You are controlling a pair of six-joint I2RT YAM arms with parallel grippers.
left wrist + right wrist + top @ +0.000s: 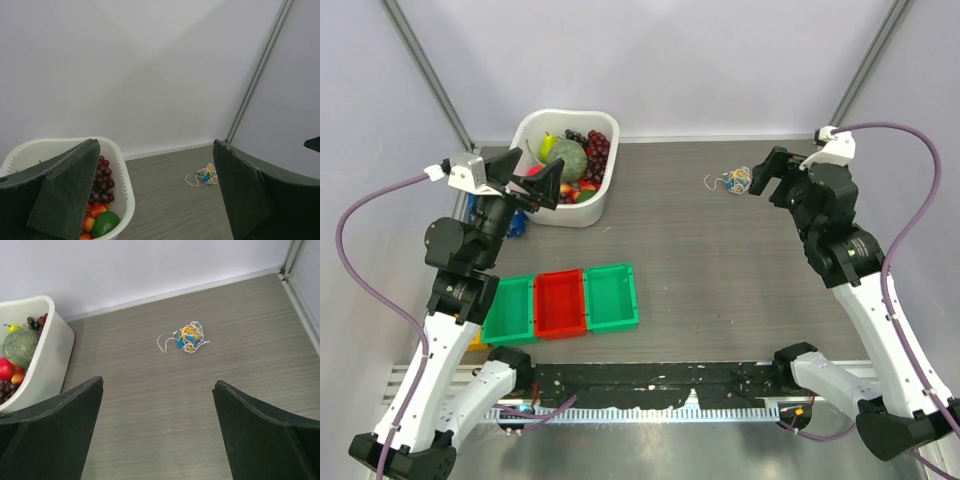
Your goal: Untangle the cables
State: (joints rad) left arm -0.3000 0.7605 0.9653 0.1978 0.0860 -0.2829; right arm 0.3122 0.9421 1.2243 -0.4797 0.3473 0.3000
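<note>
The cables (732,181) lie as one small tangled clump of white, yellow-orange and blue wire on the grey table at the back right. A white loop trails off its left side. My right gripper (768,175) hovers just right of the clump, open and empty. In the right wrist view the cables (187,337) sit ahead of the open gripper (157,382), apart from it. My left gripper (535,185) is open at the fruit basket's near-left rim, far from the clump. The left wrist view shows the cables (206,175) far off between its spread fingers (65,195).
A white basket (608,186) of fruit stands at the back left, also seen as the white basket (55,347) in the right wrist view. A red bin (561,302) sits between two green bins (510,310) near the front left. Grey walls enclose the table.
</note>
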